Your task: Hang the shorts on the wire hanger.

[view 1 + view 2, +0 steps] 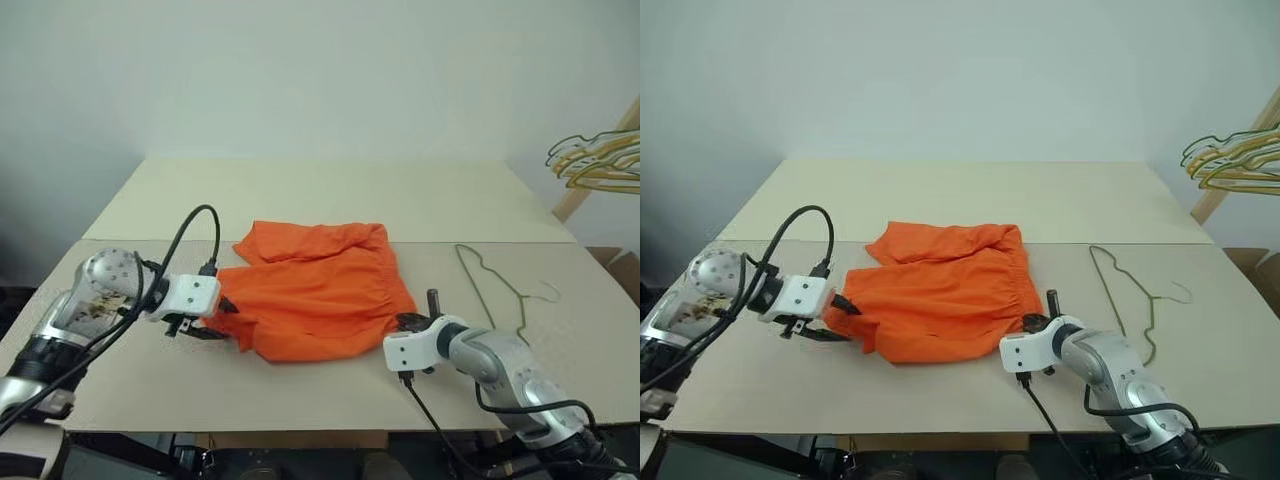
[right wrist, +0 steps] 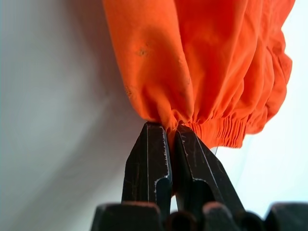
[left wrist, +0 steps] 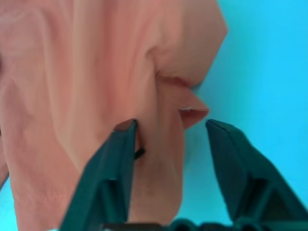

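- The shorts (image 1: pixel 318 290) are spread flat on the table (image 1: pixel 330 200), in the middle of the frame.
- The waistband corner is pinched by the right gripper (image 2: pixel 171 132), with its fingers closed tight on the fabric.
- At the left edge of the shorts, the left gripper (image 3: pixel 171 127) is held with fingers apart around a fold, not clamped.
- The wire hanger (image 1: pixel 487 283) is laid right of the shorts, apart.
- A bunch of hangers (image 1: pixel 598 160) is seen at the upper right.

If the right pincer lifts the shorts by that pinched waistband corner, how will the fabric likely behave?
Probably floppy: the shorts lie wrinkled and folded on the table, so they should hang and sag from the right pincer, shut on the gathered waistband. Likely light, since a thin pinch bunches them. The left pincer stands open around a fold, so that end would likely droop.
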You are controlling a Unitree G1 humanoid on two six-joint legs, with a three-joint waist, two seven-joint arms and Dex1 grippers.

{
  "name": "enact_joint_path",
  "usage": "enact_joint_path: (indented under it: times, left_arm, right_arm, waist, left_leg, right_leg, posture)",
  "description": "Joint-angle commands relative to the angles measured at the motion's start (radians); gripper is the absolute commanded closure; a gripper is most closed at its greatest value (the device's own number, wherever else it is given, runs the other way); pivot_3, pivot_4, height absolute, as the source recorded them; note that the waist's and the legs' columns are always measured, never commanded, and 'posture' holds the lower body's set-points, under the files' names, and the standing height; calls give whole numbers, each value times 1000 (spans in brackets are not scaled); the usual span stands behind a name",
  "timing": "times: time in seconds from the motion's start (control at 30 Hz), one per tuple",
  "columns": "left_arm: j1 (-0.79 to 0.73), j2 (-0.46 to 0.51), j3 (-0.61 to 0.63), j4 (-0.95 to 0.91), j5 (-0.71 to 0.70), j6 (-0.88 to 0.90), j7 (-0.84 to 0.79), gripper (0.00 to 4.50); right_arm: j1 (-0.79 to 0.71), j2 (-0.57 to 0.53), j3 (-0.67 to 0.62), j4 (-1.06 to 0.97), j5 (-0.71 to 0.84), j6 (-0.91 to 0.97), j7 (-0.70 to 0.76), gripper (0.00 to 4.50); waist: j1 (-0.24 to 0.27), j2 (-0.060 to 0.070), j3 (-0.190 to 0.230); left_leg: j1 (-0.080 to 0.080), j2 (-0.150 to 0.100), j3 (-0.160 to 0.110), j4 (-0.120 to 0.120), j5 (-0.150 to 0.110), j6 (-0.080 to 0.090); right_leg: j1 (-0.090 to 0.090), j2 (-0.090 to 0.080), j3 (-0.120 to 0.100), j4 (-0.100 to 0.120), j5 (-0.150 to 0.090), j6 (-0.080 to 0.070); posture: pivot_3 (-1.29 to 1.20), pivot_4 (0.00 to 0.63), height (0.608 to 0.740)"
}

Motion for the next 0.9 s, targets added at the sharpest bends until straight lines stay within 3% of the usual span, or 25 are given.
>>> enact_joint_path:
  times: [0.03,0.1,0.27,0.37,0.6,0.9]
  left_arm:
    - [112,18,120,-231,-15,52,134,773]
    - [183,10,162,-365,-7,142,215,147]
    - [310,-11,223,-627,-14,353,359,147]
    - [338,-37,157,-704,30,460,426,147]
    - [344,-69,-53,-685,332,564,594,147]
    - [309,-122,-141,-532,502,538,685,147]
  right_arm:
    - [-25,6,-7,-24,9,8,11,4500]
    - [-26,8,-5,-24,9,9,16,4500]
    - [-31,11,2,-19,14,8,29,4500]
    - [-45,16,9,-4,17,7,31,4500]
    - [-68,6,8,17,25,1,33,4500]
    - [-59,11,7,3,19,8,30,4500]
  waist:
    - [3,0,0]
    - [8,0,0]
    - [26,0,0]
    - [36,0,0]
    - [48,0,0]
    - [51,0,0]
  left_leg:
    - [0,0,0,0,0,0]
    - [0,0,0,0,0,0]
    - [0,0,0,0,0,0]
    - [3,-1,0,0,-1,2]
    - [4,-3,2,0,0,0]
    - [4,-3,2,0,0,0]
  right_leg:
    - [0,0,0,0,0,0]
    - [0,-1,0,0,0,1]
    - [0,-1,1,0,0,1]
    - [2,-1,1,0,0,1]
    - [2,0,2,-1,0,1]
    - [3,-1,2,-1,0,1]
  posture:
    - [-42,0,740]
    - [-36,0,740]
    - [-26,0,740]
    - [-20,0,740]
    - [-39,0,740]
    - [-56,0,740]
